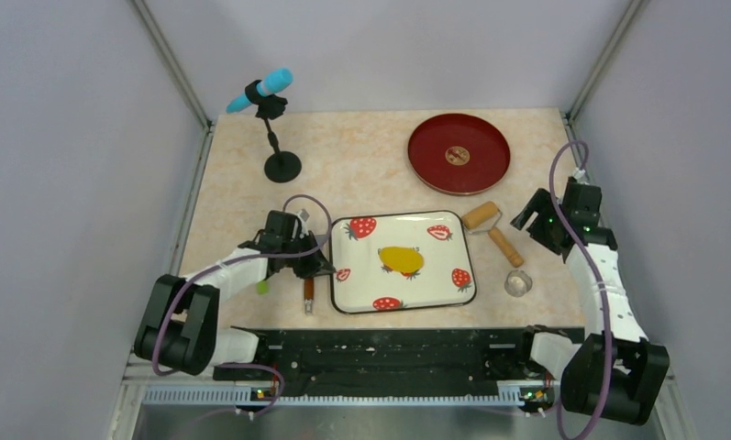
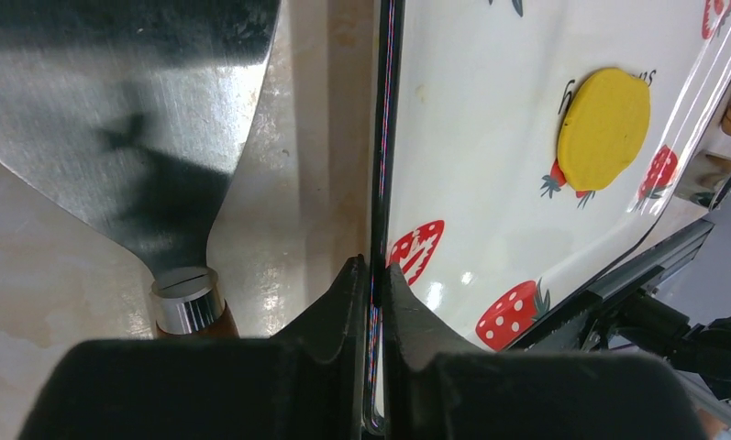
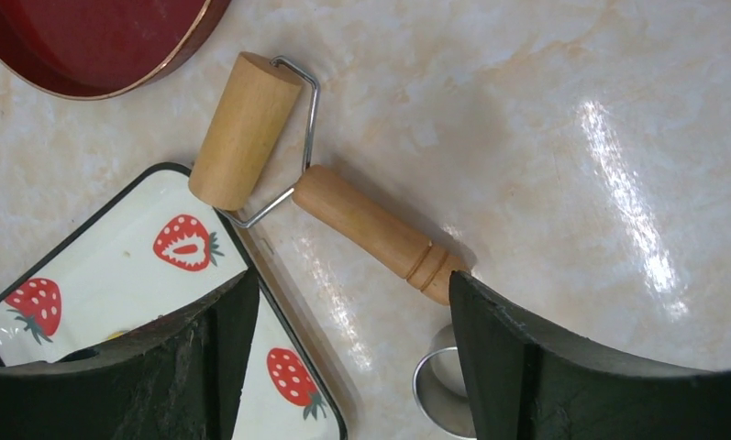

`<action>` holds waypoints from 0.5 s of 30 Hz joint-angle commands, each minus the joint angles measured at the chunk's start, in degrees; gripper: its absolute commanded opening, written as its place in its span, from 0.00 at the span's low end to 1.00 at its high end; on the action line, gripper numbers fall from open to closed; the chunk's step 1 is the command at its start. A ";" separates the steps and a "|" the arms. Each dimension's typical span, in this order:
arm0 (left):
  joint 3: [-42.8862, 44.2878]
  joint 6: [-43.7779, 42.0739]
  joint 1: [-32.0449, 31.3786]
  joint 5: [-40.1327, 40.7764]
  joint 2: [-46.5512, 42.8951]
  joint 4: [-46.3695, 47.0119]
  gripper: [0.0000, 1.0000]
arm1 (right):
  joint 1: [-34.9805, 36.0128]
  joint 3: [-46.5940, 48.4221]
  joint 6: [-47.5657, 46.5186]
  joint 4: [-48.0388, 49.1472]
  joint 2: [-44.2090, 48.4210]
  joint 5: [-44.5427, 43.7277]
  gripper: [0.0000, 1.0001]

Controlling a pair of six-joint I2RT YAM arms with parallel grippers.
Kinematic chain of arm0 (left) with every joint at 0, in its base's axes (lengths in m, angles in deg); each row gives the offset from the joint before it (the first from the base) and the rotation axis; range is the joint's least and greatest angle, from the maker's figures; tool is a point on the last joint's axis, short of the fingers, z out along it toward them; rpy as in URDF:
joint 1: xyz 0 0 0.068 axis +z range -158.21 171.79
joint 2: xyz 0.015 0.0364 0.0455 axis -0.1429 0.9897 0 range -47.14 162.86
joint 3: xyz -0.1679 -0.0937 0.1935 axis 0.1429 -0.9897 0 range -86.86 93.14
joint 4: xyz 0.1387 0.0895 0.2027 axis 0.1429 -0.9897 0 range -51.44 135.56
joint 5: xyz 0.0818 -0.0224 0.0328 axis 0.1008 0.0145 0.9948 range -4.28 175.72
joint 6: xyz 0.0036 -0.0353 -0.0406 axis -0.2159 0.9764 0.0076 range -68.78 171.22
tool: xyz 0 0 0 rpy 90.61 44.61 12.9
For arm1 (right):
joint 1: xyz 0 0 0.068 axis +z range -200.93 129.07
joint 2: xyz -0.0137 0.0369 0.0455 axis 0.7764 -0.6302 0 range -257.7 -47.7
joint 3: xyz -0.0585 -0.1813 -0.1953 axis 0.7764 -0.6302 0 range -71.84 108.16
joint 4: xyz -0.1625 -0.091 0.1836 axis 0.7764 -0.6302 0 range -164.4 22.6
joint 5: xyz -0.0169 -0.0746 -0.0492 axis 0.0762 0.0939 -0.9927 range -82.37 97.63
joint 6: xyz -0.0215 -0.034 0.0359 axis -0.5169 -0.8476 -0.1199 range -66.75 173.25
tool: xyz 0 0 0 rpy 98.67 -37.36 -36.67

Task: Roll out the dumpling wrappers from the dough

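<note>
The dough (image 1: pixel 402 259) is a flattened bright yellow oval patch in the middle of the white strawberry-print tray (image 1: pixel 357 293). It also shows in the left wrist view (image 2: pixel 605 126). No separate dumpling wrapper is in view. My left gripper (image 1: pixel 320 266) is shut on the tray's left rim, with the thin black edge pinched between its fingers (image 2: pixel 374 268). The wooden roller (image 1: pixel 492 229) lies on the table right of the tray. My right gripper (image 1: pixel 540 220) is open and empty, hovering above the roller's handle (image 3: pixel 371 225) and apart from it.
A small metal ring (image 1: pixel 517 283) stands near the tray's right corner, also seen in the right wrist view (image 3: pixel 439 390). A metal spatula (image 2: pixel 123 110) lies left of the tray. A red plate (image 1: pixel 459 153) sits at the back, and a microphone stand (image 1: pixel 281 165) at the back left.
</note>
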 commanded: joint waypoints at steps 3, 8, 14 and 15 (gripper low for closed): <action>3.05 -1.35 -0.14 -0.93 -2.63 2.29 0.11 | -0.51 1.54 2.42 -12.76 4.12 -4.67 0.68; 2.87 -2.76 -0.12 -2.77 -2.66 3.48 0.11 | -1.48 3.60 5.16 -17.63 1.35 -5.87 0.62; 2.71 -3.32 -0.07 -4.32 -2.33 4.58 0.11 | -5.83 0.03 7.11 -19.24 -4.52 0.49 0.59; 2.59 -3.31 -0.09 -4.66 -2.16 5.02 0.11 | -7.03 -0.67 6.98 -19.07 -4.75 1.18 0.59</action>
